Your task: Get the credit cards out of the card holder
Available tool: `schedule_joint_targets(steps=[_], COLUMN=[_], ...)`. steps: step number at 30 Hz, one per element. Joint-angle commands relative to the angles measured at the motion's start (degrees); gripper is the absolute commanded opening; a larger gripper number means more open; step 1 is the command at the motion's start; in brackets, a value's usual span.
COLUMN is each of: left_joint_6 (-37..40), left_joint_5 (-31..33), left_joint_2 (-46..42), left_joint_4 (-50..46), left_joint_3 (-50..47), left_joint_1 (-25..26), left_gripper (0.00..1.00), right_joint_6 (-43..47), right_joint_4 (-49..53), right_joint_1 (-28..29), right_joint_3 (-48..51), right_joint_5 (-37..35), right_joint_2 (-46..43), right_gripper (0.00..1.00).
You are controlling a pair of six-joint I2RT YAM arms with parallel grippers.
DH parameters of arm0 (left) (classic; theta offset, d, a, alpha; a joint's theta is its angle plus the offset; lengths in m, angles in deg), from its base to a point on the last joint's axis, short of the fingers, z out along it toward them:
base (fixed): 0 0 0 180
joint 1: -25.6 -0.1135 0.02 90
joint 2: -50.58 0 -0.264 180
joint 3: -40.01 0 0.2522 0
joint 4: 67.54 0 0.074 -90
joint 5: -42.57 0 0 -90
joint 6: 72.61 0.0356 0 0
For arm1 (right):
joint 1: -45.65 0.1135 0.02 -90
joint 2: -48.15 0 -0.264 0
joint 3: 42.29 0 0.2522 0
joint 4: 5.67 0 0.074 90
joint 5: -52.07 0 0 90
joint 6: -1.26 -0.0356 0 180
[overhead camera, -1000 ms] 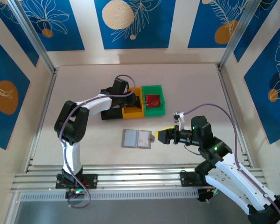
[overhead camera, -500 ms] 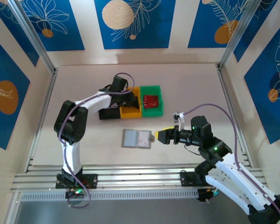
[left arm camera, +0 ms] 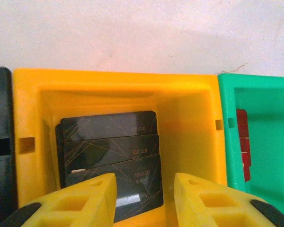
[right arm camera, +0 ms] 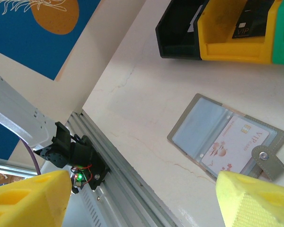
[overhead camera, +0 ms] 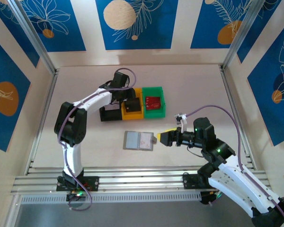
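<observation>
Hovering over yellow bin (left arm camera: 189, 123), left hand (left arm camera: 144, 185) parted, empty; dark cards (left arm camera: 109, 142) inside, red card (overhead camera: 154, 101) in green bin (left arm camera: 255, 94). Card holder (overhead camera: 138, 140) open at centre of tabletop (overhead camera: 194, 85), one pale card (right arm camera: 232, 144) left inside; right hand (overhead camera: 160, 137) spread just beside it.

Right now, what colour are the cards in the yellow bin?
The cards are black with fine golden lines; clearest in left wrist view.

Grey card holder (right arm camera: 199, 125) lies open flat, apparently holding one card (right arm camera: 229, 142).
</observation>
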State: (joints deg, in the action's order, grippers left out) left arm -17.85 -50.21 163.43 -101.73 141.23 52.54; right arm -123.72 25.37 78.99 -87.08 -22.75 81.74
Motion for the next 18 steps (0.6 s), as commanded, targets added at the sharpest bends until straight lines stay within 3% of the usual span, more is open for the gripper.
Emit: schedule_joint_targets(steps=[1,8,18], left_joint_6=[2.4,1.3,-5.0], left_joint_5=[1.9,0.4,-3.7], left_joint_2=[-4.1,-11.0,-24.4], left_joint_4=[-4.8,-9.4,-7.2], left_joint_3=[3.7,2.2,-17.6], left_joint_1=[-0.9,-0.2,7.7], left_gripper=[0.38,0.39,0.4], right_joint_6=[1.1,0.9,0.4], right_joint_4=[0.6,1.7,5.0], right_joint_1=[0.3,0.3,0.4], right_joint_3=[0.2,-0.3,-2.8], right_joint_5=[0.0,-1.0,-3.3], right_joint_2=[-0.2,0.5,7.7], right_gripper=[0.8,0.8,0.78])
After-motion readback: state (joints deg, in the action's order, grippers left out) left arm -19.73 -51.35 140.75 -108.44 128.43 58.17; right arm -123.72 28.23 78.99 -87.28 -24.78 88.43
